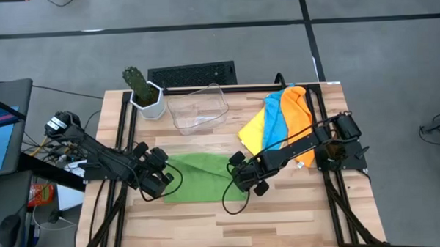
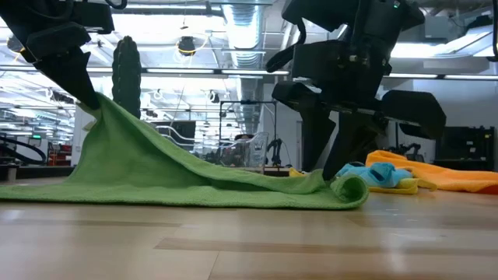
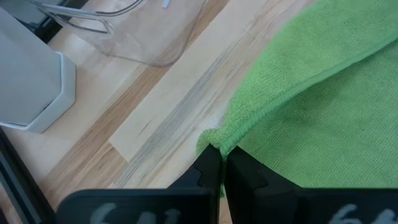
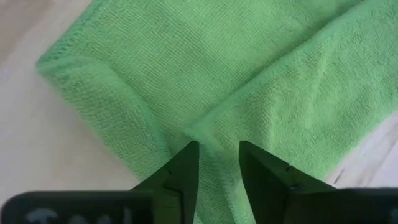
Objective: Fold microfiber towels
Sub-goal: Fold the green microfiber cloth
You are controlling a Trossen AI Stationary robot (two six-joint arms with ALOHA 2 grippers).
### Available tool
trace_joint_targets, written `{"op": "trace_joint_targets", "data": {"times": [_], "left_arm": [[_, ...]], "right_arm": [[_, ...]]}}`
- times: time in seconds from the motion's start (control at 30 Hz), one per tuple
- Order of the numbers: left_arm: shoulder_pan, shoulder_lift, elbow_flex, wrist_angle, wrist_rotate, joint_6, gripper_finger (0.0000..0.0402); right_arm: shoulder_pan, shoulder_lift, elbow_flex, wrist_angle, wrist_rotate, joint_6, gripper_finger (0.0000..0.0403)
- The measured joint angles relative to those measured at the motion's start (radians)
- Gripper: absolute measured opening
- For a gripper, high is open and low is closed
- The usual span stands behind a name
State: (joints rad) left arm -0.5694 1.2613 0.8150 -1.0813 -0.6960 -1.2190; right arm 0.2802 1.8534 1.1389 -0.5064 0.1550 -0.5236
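We see the left gripper [image 3: 219, 163] pinching the green towel's [image 1: 201, 175] lifted corner; the right gripper [image 4: 219, 160], fingers apart, straddles its other edge.

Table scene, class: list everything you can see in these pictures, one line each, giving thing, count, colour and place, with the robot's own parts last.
Green microfiber towel: one, green, spread at the table's middle front, left edge lifted off the wood.
Pile of microfiber towels: three, yellow, light blue and orange, overlapping at the back right.
Clear plastic bin: one, transparent, back centre, behind the green towel.
Potted cactus: one, green plant in a white pot, back left, beside the bin.
Wooden table: one, pale slatted wood, under everything.
Left gripper: one, dark, shut on the green towel's left edge, holding it raised.
Right gripper: one, dark, fingers apart astride the towel's right edge, down at the table.
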Motion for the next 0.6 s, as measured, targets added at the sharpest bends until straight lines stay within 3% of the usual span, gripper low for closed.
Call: {"op": "trace_joint_targets", "data": {"times": [0.4, 0.6], "left_arm": [[0.000, 0.000, 0.000, 0.000, -0.003, 0.006, 0.0000], [0.000, -0.009, 0.001, -0.002, 0.079, 0.032, 0.0000]], "right_arm": [[0.000, 0.000, 0.000, -0.002, 0.003, 0.063, 0.0019], [0.001, -0.058, 0.039, -0.038, 0.008, 0.241, 0.0012]]}}
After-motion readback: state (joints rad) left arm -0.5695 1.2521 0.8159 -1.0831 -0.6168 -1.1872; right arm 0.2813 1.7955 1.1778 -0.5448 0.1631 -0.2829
